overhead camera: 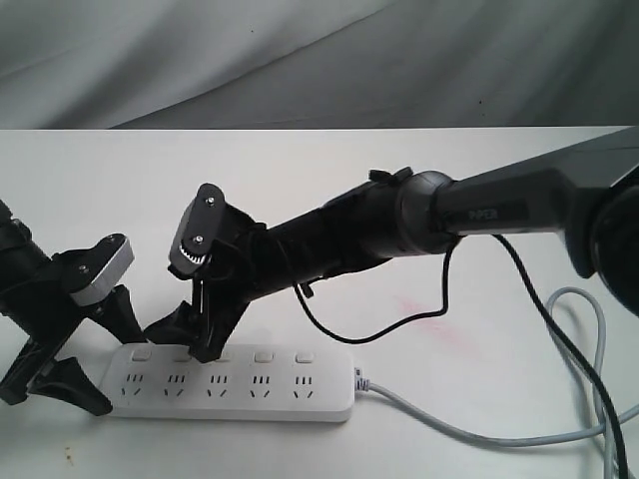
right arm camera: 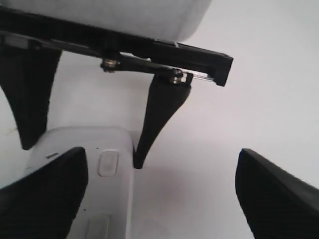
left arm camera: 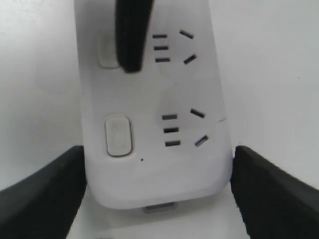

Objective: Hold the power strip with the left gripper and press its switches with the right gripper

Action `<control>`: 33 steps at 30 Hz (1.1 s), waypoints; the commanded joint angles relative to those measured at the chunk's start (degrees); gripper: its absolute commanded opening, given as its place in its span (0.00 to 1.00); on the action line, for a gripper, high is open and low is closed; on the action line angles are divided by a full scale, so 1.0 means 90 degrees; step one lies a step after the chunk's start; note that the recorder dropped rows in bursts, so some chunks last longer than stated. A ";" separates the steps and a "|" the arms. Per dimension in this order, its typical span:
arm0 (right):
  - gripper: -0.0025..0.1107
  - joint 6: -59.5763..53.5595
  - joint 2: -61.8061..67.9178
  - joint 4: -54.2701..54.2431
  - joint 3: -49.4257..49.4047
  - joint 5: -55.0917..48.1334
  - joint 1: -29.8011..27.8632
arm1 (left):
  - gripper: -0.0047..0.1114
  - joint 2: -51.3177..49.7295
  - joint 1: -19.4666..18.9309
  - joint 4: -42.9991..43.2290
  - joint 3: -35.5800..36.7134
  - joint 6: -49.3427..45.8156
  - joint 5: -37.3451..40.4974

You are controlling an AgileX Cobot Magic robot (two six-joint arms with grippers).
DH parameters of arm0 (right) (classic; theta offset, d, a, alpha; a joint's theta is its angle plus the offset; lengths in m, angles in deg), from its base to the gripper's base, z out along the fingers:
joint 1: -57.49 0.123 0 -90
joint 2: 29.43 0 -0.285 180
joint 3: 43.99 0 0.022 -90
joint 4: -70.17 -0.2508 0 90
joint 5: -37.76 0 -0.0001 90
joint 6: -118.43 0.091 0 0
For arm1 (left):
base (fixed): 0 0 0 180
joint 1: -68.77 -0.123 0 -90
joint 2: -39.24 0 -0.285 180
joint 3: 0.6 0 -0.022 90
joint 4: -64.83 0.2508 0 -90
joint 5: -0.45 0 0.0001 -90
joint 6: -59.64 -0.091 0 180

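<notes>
The white power strip lies flat near the table's front edge. My left gripper straddles its left end, and in the left wrist view both black fingers touch the sides of the power strip. My right gripper is open with its jaws wide apart. One of its fingers comes down at the second of the switches, partly covering it. The first switch is uncovered. Three more switches show to the right. In the right wrist view, one finger hangs over the strip.
The strip's grey cord trails right along the table and loops at the right edge. A thin black cable hangs from the right arm above the table. A faint pink stain marks the white tabletop. Grey cloth hangs behind.
</notes>
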 commanded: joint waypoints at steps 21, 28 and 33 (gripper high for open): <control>0.68 0.2866 -0.0010 0.2086 0.0749 0.0975 0.0417 | 0.40 -0.0007 0.0017 0.0043 0.0022 -0.0037 0.0028; 0.68 0.3300 0.0116 0.2458 0.0749 0.1192 0.0486 | 0.40 -0.0007 0.0017 0.0043 0.0022 -0.0037 0.0028; 0.68 0.3225 0.0116 0.2428 0.0778 0.1122 0.0545 | 0.40 -0.0007 0.0017 0.0043 0.0022 -0.0037 0.0028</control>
